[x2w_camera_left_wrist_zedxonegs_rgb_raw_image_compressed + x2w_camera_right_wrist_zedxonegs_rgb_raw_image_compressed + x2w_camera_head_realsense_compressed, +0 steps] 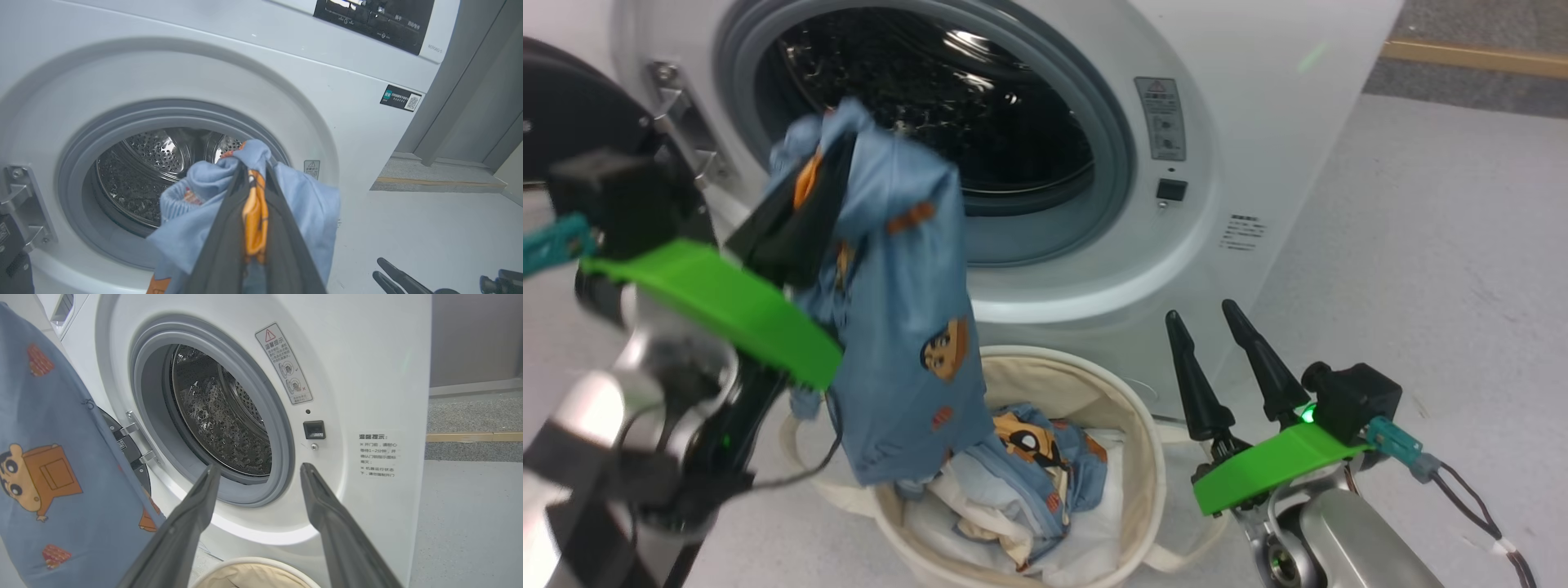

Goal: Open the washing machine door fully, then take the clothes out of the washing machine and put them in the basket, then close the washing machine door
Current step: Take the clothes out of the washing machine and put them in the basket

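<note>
Though part-full, basket (1153, 445) with clothes (1033, 472)

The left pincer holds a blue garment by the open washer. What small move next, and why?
Probably lower the left pincer toward the middle of the basket, then open it. The blue garment hangs clamped from it, hem hanging above the left rim, so a short descent should drop it in.

A pale grey floor (1421, 245) is seen, smooth and matte. Its far edge is met by a band of dark speckled carpet (474, 416), along which 1 narrow wooden strip (474, 437) is laid. Behind the carpet, a plain grey wall (476, 335) is set upright.
</note>
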